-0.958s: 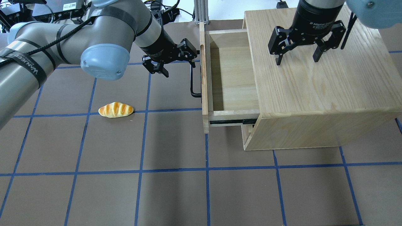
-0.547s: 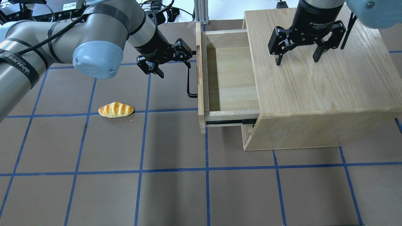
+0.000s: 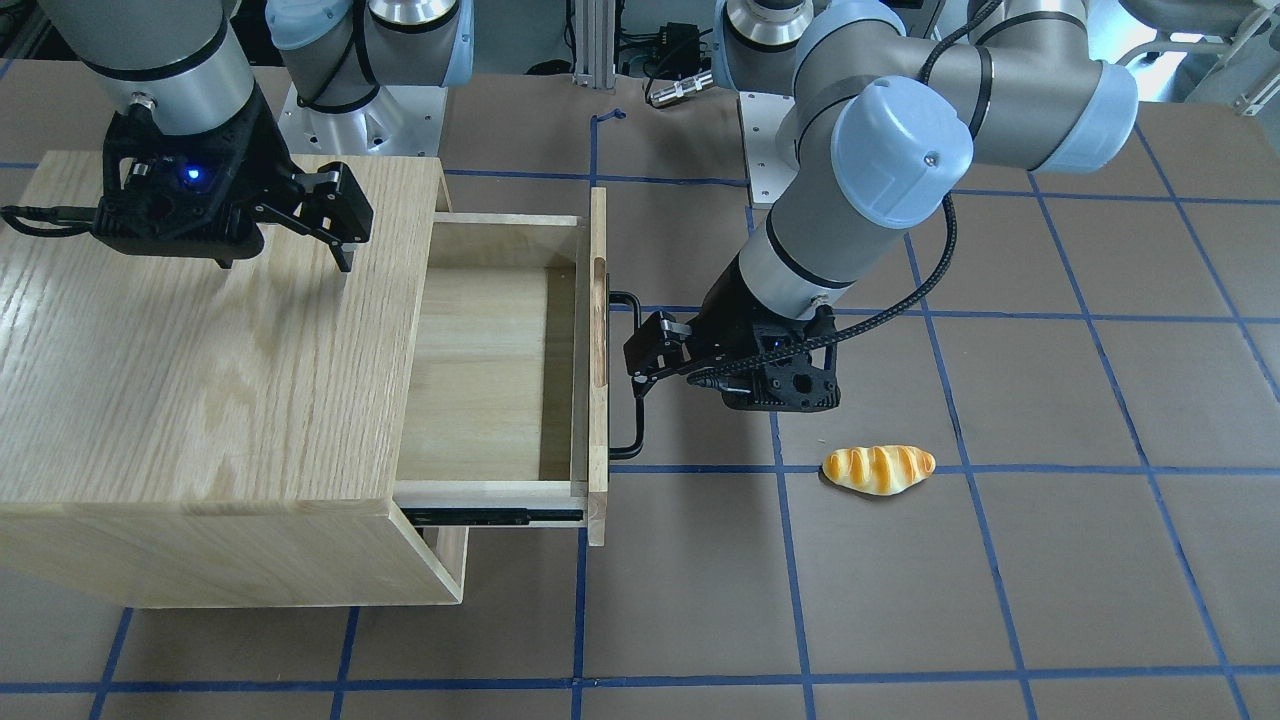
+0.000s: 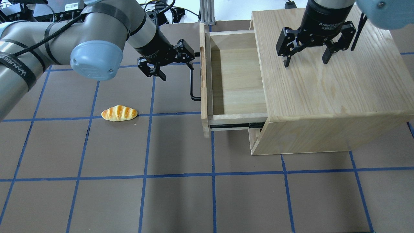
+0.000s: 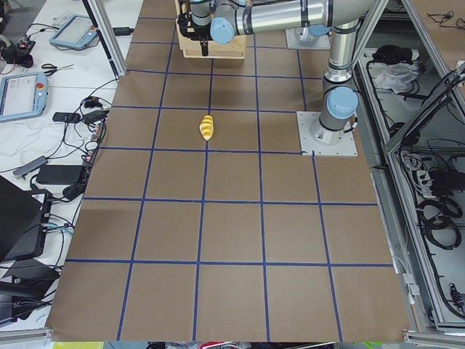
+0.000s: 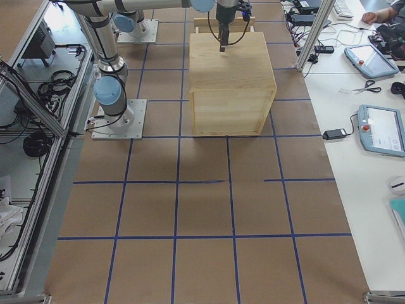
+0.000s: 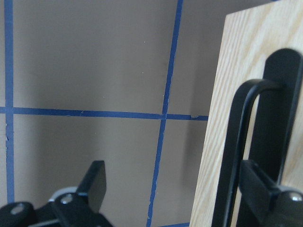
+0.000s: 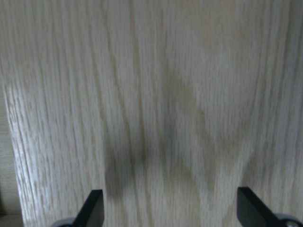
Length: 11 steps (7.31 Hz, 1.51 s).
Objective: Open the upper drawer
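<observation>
**Oak upper drawer (image 4: 241, 77) open, left hand (image 4: 177, 70) at its handle (image 4: 192, 81)**

Light oak is the cabinet (image 4: 323, 97), and it stands on the brown surface (image 4: 178, 194) with blue grid lines. The upper drawer is drawn far out of the cabinet's front, so its bare wooden floor shows from above. The front panel (image 4: 203, 106) is the part farthest from the cabinet, and it has a slot-shaped notch (image 3: 598, 320) in its top edge. The black bar handle sits on the outer face of this panel.

The left hand is just in front of the panel with its fingers spread wide. One finger (image 7: 265, 189) is hooked between the bar and the wood, while the other finger (image 7: 94, 184) is over the bare surface, so nothing is clamped.

The right hand (image 4: 306, 61) hangs over the cabinet's top, also wide open and empty. Its two fingertips point down at the oak grain.

A bread roll (image 4: 119, 113) lies on the surface on the drawer side of the cabinet, well apart from the front panel.
</observation>
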{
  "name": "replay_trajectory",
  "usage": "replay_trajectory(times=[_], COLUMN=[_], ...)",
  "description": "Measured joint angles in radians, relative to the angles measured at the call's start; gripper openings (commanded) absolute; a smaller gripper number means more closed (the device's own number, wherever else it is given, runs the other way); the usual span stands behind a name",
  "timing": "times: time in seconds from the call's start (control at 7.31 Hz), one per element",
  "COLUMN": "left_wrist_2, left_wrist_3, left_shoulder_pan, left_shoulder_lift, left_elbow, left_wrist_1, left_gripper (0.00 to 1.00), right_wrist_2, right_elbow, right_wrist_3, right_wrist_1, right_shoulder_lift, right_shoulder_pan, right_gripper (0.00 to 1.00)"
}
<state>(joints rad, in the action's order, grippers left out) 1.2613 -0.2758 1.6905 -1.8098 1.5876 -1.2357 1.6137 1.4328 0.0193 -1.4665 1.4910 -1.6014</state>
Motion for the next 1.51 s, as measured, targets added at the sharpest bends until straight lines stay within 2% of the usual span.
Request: replay_trajectory(times=[0.27,0.82,0.96,1.23,1.51], left_wrist_2=[0.004,0.028,0.086,0.268,0.356], left_wrist_3=[0.019,0.095,0.115,0.205,0.247], left_shoulder_pan=[-0.004,-0.085,-0.105,-0.114,-0.109], left_shoulder_lift=[0.004,0.067,0.100,0.171,0.227], left_elbow=[0.000,-0.023,-0.047,-0.095,-0.109], left_wrist_1=[-0.009,-0.114,-0.157,-0.291,-0.343], left_gripper=[1.00,1.00,1.00,1.00,1.00], right_wrist_2=[0.000,0.000,0.000,0.000,0.000], right_elbow=[0.000,0.000,0.000,0.000,0.000], right_wrist_3=[0.000,0.000,0.000,0.000,-0.001], right_wrist_1=[0.000,0.000,0.000,0.000,0.000], right_shoulder_lift=[0.000,0.000,0.000,0.000,0.000], right_shoulder_pan=[0.000,0.000,0.000,0.000,0.000], right_gripper=[1.00,1.00,1.00,1.00,1.00])
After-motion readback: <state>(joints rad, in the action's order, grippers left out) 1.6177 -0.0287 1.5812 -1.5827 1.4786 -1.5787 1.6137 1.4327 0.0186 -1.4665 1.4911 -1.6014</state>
